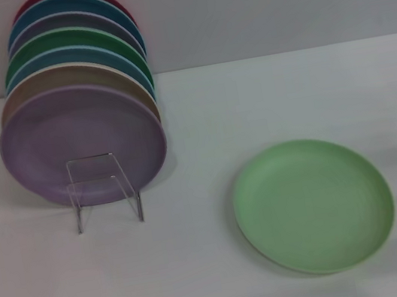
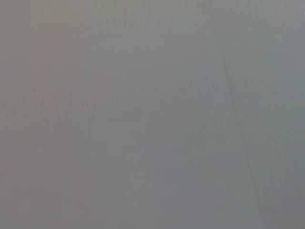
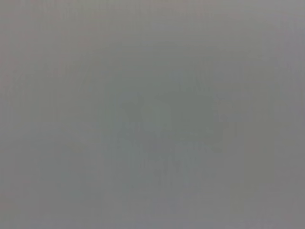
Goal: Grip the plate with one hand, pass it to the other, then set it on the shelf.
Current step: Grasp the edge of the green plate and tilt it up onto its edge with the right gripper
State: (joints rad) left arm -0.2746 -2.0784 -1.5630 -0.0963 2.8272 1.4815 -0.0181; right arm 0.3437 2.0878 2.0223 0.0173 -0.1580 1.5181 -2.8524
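The round pale mint-green plastic plate [image 1: 313,205] lies flat on the white table [image 1: 203,269], right of the wire shelf [image 1: 104,191]. Neither gripper shows, so their jaws cannot be told. Best bet: take it by the rim's edge.

You will find no readable text, label, brand, number or sign in any view. The pale green plate [image 1: 313,205], the stacked plates [image 1: 83,141] and the wire rack [image 1: 104,191] carry plain, unmarked faces.
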